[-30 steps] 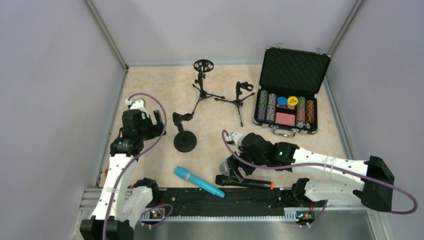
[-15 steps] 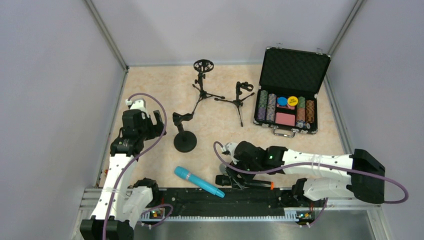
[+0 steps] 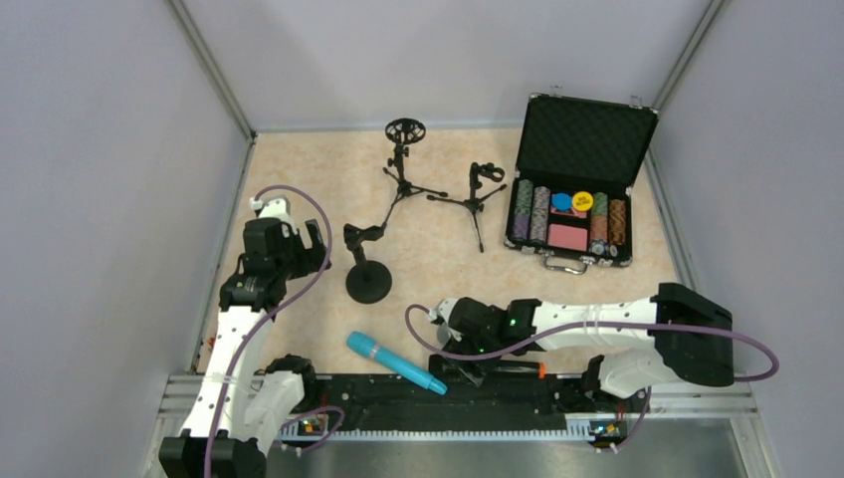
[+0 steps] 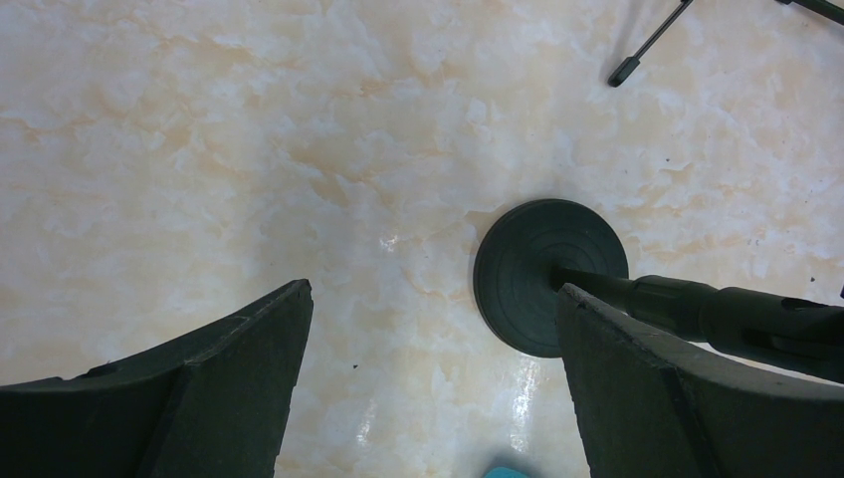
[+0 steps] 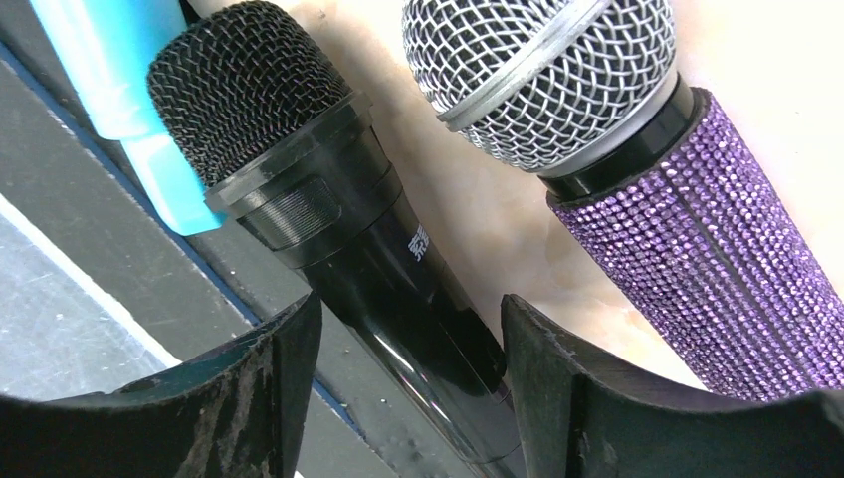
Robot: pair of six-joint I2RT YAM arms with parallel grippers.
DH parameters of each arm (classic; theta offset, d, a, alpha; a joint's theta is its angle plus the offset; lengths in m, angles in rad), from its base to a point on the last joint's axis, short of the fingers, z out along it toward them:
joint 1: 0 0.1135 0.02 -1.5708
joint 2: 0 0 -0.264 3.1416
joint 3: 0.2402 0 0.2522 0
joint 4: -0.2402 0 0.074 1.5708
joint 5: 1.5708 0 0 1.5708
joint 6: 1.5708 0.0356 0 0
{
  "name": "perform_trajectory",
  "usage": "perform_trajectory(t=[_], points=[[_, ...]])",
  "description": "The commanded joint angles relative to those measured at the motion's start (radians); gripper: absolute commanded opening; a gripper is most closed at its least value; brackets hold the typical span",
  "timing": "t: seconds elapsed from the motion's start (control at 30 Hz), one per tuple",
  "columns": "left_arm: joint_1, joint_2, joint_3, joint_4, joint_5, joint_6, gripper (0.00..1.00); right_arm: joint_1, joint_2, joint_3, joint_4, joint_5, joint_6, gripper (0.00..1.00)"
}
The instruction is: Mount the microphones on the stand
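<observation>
The black microphone (image 5: 378, 259) lies along the near rail, its orange end ring (image 3: 540, 368) showing in the top view. My right gripper (image 5: 408, 319) is open and low over it, one finger on each side of its body. The purple glitter microphone (image 5: 697, 259) with the silver grille lies just beside it; in the top view my arm hides it. The cyan microphone (image 3: 396, 360) lies to their left. The round-base stand (image 3: 368, 282) stands mid-table. My left gripper (image 4: 433, 294) is open and empty, high above the floor beside that stand's base (image 4: 550, 274).
Two tripod stands stand further back, one with a ring mount (image 3: 405, 129) and one with a clip (image 3: 485, 174). An open case of poker chips (image 3: 577, 214) stands at the back right. The black rail (image 3: 498, 390) runs along the near edge.
My right gripper has moved toward the near edge, coming down over the black microphone. The left arm has not moved.
</observation>
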Motion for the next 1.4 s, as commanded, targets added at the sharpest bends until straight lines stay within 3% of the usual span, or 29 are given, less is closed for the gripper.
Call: perform_trajectory(t=[0.0,0.13,0.3,0.57,0.77,0.97,1.37], points=[[0.0,-0.002,-0.002,0.022,-0.005,0.0,0.95,0.031,0.037,0.063,0.024,0.063,-0.021,0.63],[0.0,-0.003,-0.002,0.022,-0.007,0.0,0.95,0.038,0.065,0.079,0.027,0.118,-0.027,0.57],[0.0,-0.005,-0.002,0.022,-0.009,0.0,0.95,0.038,0.086,0.094,0.041,0.143,-0.019,0.43],[0.0,-0.005,-0.002,0.021,-0.01,-0.001,0.96,0.037,0.117,0.139,0.026,0.307,-0.024,0.22],[0.0,-0.005,-0.002,0.02,-0.01,0.0,0.95,0.034,0.153,0.184,0.023,0.386,-0.009,0.16],[0.0,-0.006,-0.002,0.02,-0.009,0.0,0.95,-0.045,0.174,0.228,0.019,0.361,0.054,0.08],[0.0,-0.012,-0.002,0.022,-0.005,0.001,0.96,-0.192,0.216,0.338,0.006,0.259,0.178,0.1]])
